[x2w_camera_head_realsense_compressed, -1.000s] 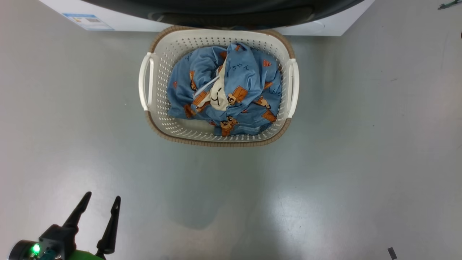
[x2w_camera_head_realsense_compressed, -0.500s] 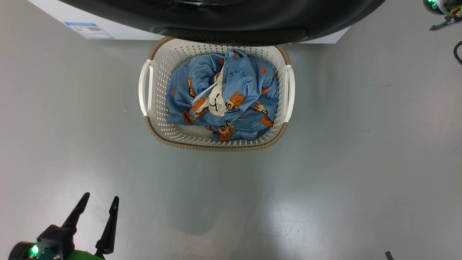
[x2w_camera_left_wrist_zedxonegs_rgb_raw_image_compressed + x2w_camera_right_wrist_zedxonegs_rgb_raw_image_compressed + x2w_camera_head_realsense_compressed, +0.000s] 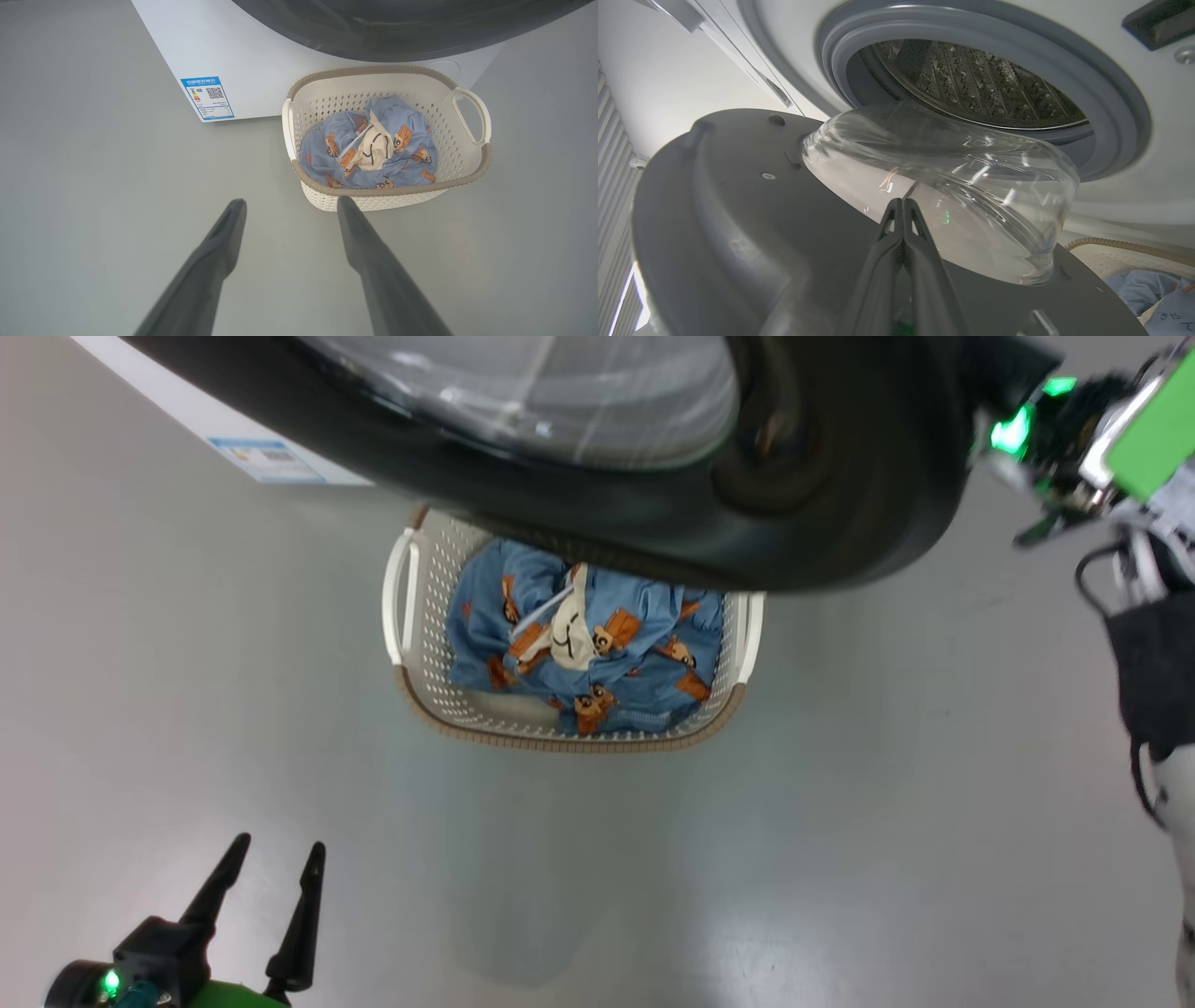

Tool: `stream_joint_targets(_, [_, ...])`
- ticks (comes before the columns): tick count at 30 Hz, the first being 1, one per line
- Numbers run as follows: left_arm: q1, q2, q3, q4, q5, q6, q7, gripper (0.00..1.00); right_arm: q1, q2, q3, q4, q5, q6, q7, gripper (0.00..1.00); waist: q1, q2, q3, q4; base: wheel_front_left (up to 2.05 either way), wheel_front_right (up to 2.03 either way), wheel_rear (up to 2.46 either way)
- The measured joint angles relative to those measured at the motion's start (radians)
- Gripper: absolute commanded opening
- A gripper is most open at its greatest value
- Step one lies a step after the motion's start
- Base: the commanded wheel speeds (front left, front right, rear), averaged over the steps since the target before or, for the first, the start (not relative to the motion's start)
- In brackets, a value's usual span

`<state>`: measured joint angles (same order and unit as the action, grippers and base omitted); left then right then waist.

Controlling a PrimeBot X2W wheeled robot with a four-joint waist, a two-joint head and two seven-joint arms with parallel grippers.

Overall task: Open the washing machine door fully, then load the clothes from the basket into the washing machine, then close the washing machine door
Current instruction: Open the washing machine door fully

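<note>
The washing machine door (image 3: 840,513), black-rimmed with a clear glass bowl (image 3: 560,392), stands swung out over the far end of the basket (image 3: 560,739). The blue cartoon-print clothes (image 3: 597,653) lie bunched inside the basket. My left gripper (image 3: 278,847) hangs open and empty at the lower left, short of the basket (image 3: 387,191). In the right wrist view my right gripper (image 3: 903,201) is shut with nothing in it, its tips at the door's inner face (image 3: 738,210) beside the glass bowl (image 3: 952,186). Behind it the steel drum (image 3: 971,84) shows open inside the gasket (image 3: 1064,70).
The white washing machine (image 3: 261,56) with its blue label (image 3: 208,97) stands right behind the basket. My right arm's wrist (image 3: 1046,439) with a green light sits at the door's right edge. Grey floor (image 3: 840,803) spreads around the basket.
The door has swung further out and now covers the basket's far end. My right arm has come into the head view at the upper right. The left gripper has stayed put.
</note>
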<state>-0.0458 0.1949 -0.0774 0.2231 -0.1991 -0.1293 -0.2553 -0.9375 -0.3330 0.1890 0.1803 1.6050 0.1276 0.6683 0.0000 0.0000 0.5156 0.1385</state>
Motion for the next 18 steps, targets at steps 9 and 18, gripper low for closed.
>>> stream_joint_targets(9, [0.000,-0.029,-0.008,0.012,-0.002,0.000,0.000,1.00,0.162,0.027,0.058,-0.068,0.011,0.000,0.052,0.00,0.0000,0.0000,-0.082,-0.005,0.00,0.00,0.00])
stream_joint_targets(18, [0.000,-0.074,-0.015,0.013,-0.009,0.000,0.000,1.00,0.295,0.079,0.122,-0.117,0.002,0.000,0.064,0.00,0.0000,0.0000,-0.168,-0.011,0.00,0.00,0.00])
